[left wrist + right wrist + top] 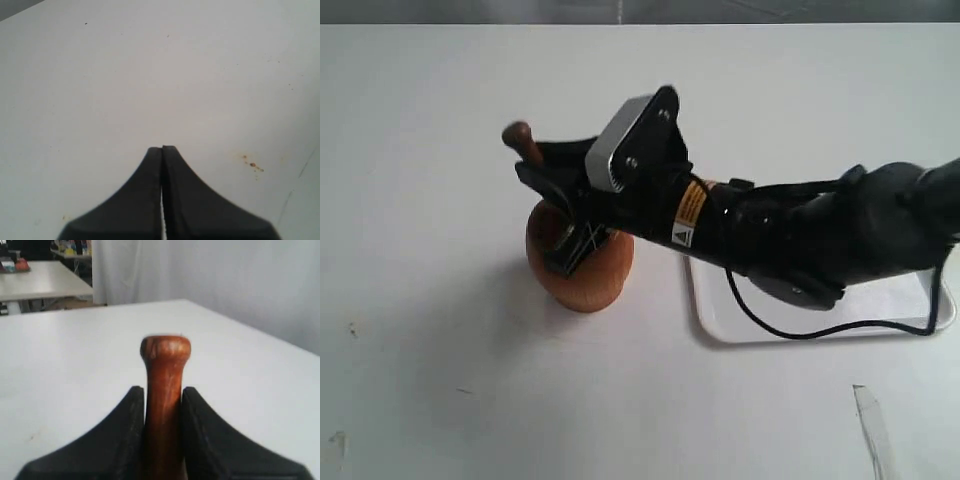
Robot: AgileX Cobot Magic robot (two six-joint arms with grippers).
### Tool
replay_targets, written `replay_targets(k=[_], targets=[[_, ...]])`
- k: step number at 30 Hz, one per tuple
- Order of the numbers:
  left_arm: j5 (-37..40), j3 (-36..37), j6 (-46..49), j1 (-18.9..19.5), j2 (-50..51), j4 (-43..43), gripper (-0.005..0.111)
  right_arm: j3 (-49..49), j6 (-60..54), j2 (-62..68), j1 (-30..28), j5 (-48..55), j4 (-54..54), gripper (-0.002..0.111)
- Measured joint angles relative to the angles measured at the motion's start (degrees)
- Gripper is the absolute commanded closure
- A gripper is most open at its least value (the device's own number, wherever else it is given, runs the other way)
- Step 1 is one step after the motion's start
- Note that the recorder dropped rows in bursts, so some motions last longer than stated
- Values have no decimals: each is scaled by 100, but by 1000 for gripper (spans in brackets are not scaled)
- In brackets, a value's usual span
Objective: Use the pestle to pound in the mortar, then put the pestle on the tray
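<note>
exterior: right gripper (545, 168) holds pestle (523, 140) at mortar (582, 275) mouth, tray (720, 325) near; pounding likely in hand. left wrist: left gripper (162, 149) fingers together, empty. right wrist: fingers clamped on pestle shaft; next, push down into mortar.

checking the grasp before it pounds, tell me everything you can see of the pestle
The pestle is a slim club of glossy reddish-brown wood with a small rounded knob at its upper end. The right gripper clamps it just below the knob, knob uppermost. In the exterior view only the knob end shows, above the mortar; the lower end is hidden behind the gripper, so contact with the mortar cannot be told.
</note>
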Motion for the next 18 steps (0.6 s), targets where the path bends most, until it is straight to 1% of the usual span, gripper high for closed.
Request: replay_targets(k=[3,6,9,12,15,18], targets=[[0,0,0,0,0,0,107,-29,3,302,0,-613,46,108],[0,0,0,0,0,0,107,3,3,50,0,-689,-97,108],[0,0,0,0,0,0,107,3,3,-909,0,-380,-393,108],[0,0,0,0,0,0,107,3,13,-1423,0,106,-523,108],[0,0,0,0,0,0,107,3,13,-1442,0,572,-535,108],[0,0,0,0,0,0,107,3,-110,-1103,0,601,-535,108]])
